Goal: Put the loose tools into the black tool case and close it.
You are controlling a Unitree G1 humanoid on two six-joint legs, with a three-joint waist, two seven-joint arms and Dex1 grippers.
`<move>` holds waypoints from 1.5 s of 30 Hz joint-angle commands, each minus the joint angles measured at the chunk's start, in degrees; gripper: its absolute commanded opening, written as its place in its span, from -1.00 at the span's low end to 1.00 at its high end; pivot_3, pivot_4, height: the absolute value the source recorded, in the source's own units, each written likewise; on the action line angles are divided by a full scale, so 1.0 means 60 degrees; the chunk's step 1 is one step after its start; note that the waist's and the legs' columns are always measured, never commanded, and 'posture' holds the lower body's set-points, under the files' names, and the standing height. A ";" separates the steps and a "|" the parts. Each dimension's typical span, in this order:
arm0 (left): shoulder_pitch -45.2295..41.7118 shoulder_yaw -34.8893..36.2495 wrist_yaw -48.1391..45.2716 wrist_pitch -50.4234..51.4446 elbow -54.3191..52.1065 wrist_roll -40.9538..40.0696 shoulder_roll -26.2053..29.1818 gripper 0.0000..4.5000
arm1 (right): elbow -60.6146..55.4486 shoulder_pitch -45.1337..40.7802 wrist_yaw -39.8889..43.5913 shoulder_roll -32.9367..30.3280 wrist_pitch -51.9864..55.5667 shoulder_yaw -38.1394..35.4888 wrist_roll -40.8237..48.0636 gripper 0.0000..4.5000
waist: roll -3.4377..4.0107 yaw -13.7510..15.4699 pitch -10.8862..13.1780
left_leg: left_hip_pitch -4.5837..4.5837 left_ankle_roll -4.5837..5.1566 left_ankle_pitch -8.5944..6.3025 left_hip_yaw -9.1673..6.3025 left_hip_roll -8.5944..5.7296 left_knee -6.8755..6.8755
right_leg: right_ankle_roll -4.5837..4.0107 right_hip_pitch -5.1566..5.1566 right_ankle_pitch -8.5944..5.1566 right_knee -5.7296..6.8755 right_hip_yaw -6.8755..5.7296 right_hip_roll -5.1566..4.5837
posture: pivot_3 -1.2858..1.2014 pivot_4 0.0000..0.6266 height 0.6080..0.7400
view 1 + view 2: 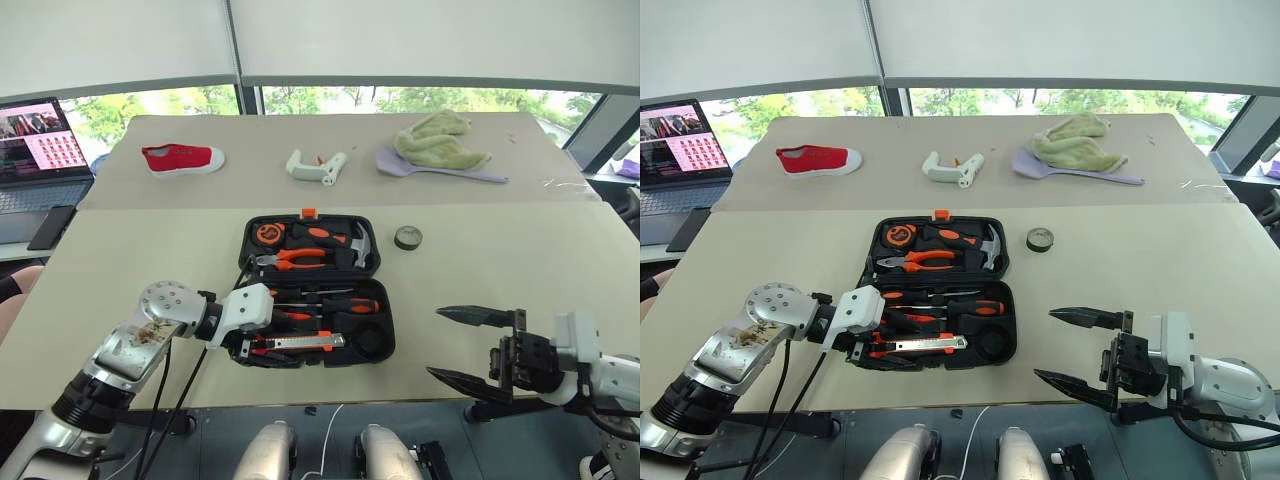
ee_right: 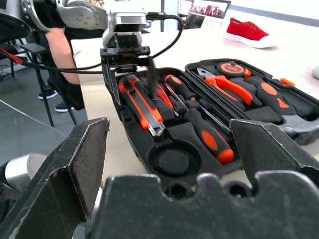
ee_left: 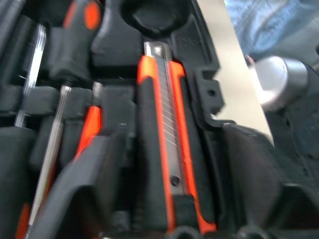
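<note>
The black tool case [image 1: 246,232] lies open in the middle of the near table. An orange-and-black utility knife [image 1: 300,343] rests in its front recess, and orange-and-black screwdrivers [image 1: 345,303] lie in the slots behind it. My left gripper [image 1: 258,340] is at the case's left end, open, with one finger [image 2: 110,74] on each side of the knife's end and not touching it. A small dark tape roll [image 1: 408,237] sits on the table to the right of the lid. A round recess [image 2: 174,162] in the case is empty. My right gripper [image 1: 460,345] hangs open near the table's front right.
Orange-handled pliers [image 1: 290,259] and a hammer [image 1: 362,243] sit in the lid. On the far table lie a red shoe [image 1: 182,158], a white object [image 1: 317,166] and a green cloth [image 1: 437,142]. A laptop [image 1: 40,150] and a phone [image 1: 52,227] are at the left.
</note>
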 commanded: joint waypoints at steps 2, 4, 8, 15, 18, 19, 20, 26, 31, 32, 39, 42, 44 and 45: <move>-0.0064 0.1131 -0.0025 0.0107 -0.0133 -0.1259 -0.0256 0.84 | 0.0056 -0.0199 -0.0067 0.0068 -0.0214 -0.0068 -0.0035 1.00 | -0.0001 -0.0018 0.0000 | 0.0002 0.0000 0.0000 0.0000 0.0005 0.0000 | -0.0001 -0.0003 0.0000 0.0005 0.0000 0.0003 | 0.03 -0.52 1.00; 0.0116 0.1789 -0.0188 0.0166 -0.0095 -0.1810 -0.0098 0.84 | 0.0145 -0.0270 -0.0101 0.0158 -0.0292 0.0006 -0.0137 1.00 | -0.0001 -0.0038 0.0000 | 0.0002 0.0000 0.0000 0.0000 0.0009 0.0000 | -0.0002 -0.0006 -0.0001 0.0011 0.0000 0.0005 | 0.03 -0.52 1.00; 0.0569 0.2138 -0.0652 -0.0491 0.0328 -0.1541 0.0454 0.61 | 0.0256 -0.0404 -0.0183 0.0300 -0.0396 0.0026 -0.0276 1.00 | 0.0001 -0.0104 0.0000 | 0.0010 0.0001 -0.0001 0.0000 0.0007 0.0000 | -0.0003 -0.0006 -0.0001 0.0013 0.0003 0.0002 | 0.03 -0.52 1.00; 0.0807 0.1468 -0.0658 -0.1498 0.0896 -0.0482 0.0462 -0.49 | 0.0194 -0.0323 -0.0385 0.0438 -0.0496 0.0041 -0.0386 1.00 | 0.0001 -0.0008 0.0000 | 0.0017 0.0001 -0.0001 0.0000 0.0000 -0.0001 | -0.0003 0.0005 -0.0001 0.0010 0.0001 -0.0010 | 0.03 -0.52 1.00; 0.0644 0.0884 -0.0383 -0.2290 0.1343 0.0413 0.0157 -0.98 | 0.0081 -0.0194 -0.0470 0.0496 -0.0526 0.0039 -0.0422 1.00 | 0.0001 0.0002 0.0000 | 0.0017 0.0001 -0.0001 0.0001 -0.0005 -0.0001 | -0.0003 0.0005 -0.0001 0.0011 0.0002 -0.0017 | 0.03 -0.52 1.00; 0.0578 0.0750 -0.0305 -0.2466 0.1504 0.0609 0.0046 -0.98 | 0.0059 -0.0180 -0.0508 0.0513 -0.0535 0.0052 -0.0437 1.00 | 0.0001 -0.0003 0.0000 | 0.0016 0.0001 -0.0001 0.0001 -0.0004 -0.0001 | -0.0003 0.0004 -0.0001 0.0012 0.0002 -0.0016 | 0.03 -0.52 1.00; 0.0514 0.0646 -0.0253 -0.2548 0.1633 0.0718 -0.0042 -0.98 | 0.0049 -0.0197 -0.0549 0.0523 -0.0529 0.0067 -0.0447 1.00 | 0.0000 0.0007 -0.0001 | 0.0016 0.0001 -0.0001 0.0000 -0.0003 -0.0001 | -0.0003 0.0003 -0.0001 0.0012 0.0002 -0.0013 | 0.03 -0.52 1.00; 0.0368 0.0157 -0.0150 -0.2718 0.2086 0.1103 -0.0347 -0.98 | -0.0071 -0.0187 -0.0751 0.0547 -0.0519 0.0140 -0.0472 1.00 | 0.0014 0.0018 -0.0010 | 0.0034 0.0005 0.0001 0.0004 -0.0007 -0.0001 | -0.0002 0.0018 -0.0001 0.0019 0.0003 -0.0021 | 0.03 -0.52 1.00; 0.0270 -0.0086 0.0039 -0.2768 0.2066 0.1339 -0.0521 -0.98 | -0.0008 -0.0228 -0.0778 0.0509 -0.0523 0.0168 -0.0470 1.00 | 0.0018 -0.0004 -0.0013 | 0.0039 0.0007 0.0003 0.0004 -0.0009 -0.0001 | 0.0000 0.0024 -0.0002 0.0019 0.0003 -0.0018 | 0.03 -0.52 1.00; 0.0249 -0.0065 0.0219 -0.2770 0.2046 0.1387 -0.0614 -0.98 | 0.0031 -0.0247 -0.0763 0.0500 -0.0533 0.0163 -0.0468 1.00 | 0.0019 0.0001 -0.0014 | 0.0039 0.0007 0.0003 0.0004 -0.0009 -0.0001 | 0.0000 0.0023 -0.0002 0.0019 0.0003 -0.0017 | 0.03 -0.52 1.00; 0.0315 0.1103 0.1177 -0.2013 0.1406 0.0088 -0.1210 -0.98 | 0.0193 -0.0454 -0.0595 0.0405 -0.0572 0.0203 -0.0516 1.00 | 0.0017 -0.0018 -0.0014 | 0.0036 0.0010 0.0005 0.0004 -0.0009 0.0000 | 0.0002 0.0018 -0.0003 0.0025 0.0003 -0.0016 | 0.03 -0.52 1.00; 0.0406 0.1421 0.0955 -0.1547 0.0970 -0.0615 -0.1139 -0.98 | 0.0289 -0.0617 -0.0637 0.0377 -0.0592 0.0070 -0.0512 1.00 | 0.0010 -0.0064 -0.0010 | 0.0030 0.0010 0.0004 0.0004 -0.0005 0.0000 | 0.0001 0.0006 -0.0003 0.0032 0.0004 -0.0013 | 0.03 -0.52 1.00; 0.0530 0.1376 0.0708 -0.1354 0.0753 -0.0753 -0.0958 -0.98 | 0.0367 -0.0666 -0.0620 0.0396 -0.0628 0.0092 -0.0573 1.00 | 0.0010 -0.0078 -0.0010 | 0.0032 0.0009 0.0004 0.0003 -0.0005 0.0000 | 0.0001 0.0007 -0.0003 0.0031 0.0004 -0.0014 | 0.03 -0.52 1.00; 0.0583 0.1297 0.0643 -0.1273 0.0705 -0.0736 -0.0889 -0.98 | 0.0395 -0.0699 -0.0620 0.0405 -0.0638 0.0114 -0.0595 1.00 | 0.0011 -0.0086 -0.0010 | 0.0032 0.0009 0.0004 0.0004 -0.0005 0.0000 | 0.0001 0.0007 -0.0003 0.0030 0.0003 -0.0013 | 0.03 -0.52 1.00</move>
